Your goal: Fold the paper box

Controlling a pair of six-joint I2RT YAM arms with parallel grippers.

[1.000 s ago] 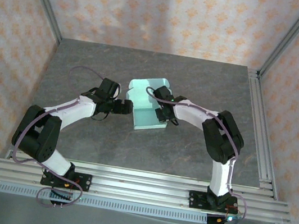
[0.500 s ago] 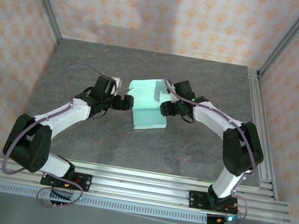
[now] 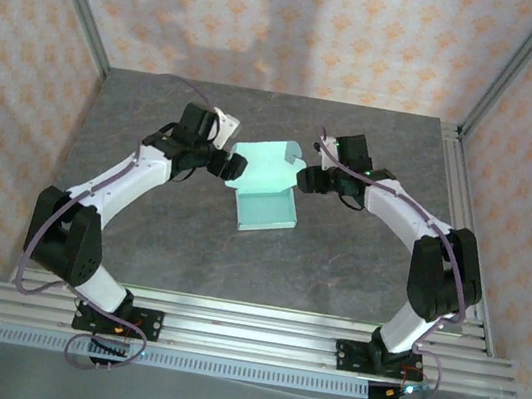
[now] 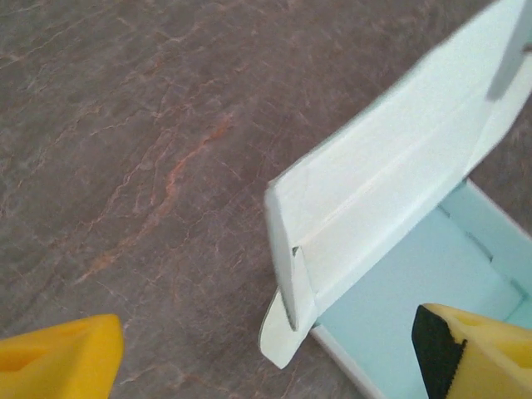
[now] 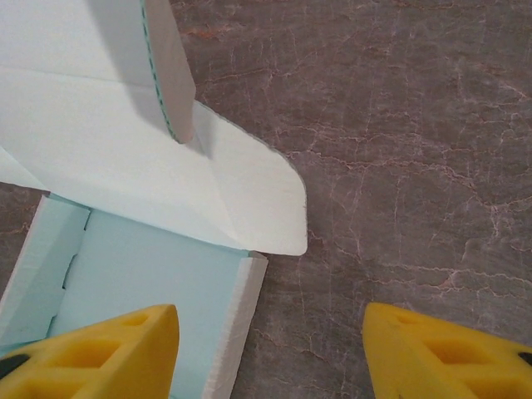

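Paper box (image 3: 270,185) sat half-folded, midway between the counter's (image 3: 357,265) side edges.
Left claw (image 3: 234,166) and right claw (image 3: 306,179) flanked its raised flap, both released.

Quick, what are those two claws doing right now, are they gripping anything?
Left gripper: open above the left side of the paper box, not gripping it.
Right gripper: open, holding nothing.

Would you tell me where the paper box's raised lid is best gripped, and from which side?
Probably by its rounded side flap, coming in from the right with the right gripper: the flap juts free beyond the wall of the paper box, and looks thin enough for the open jaws.
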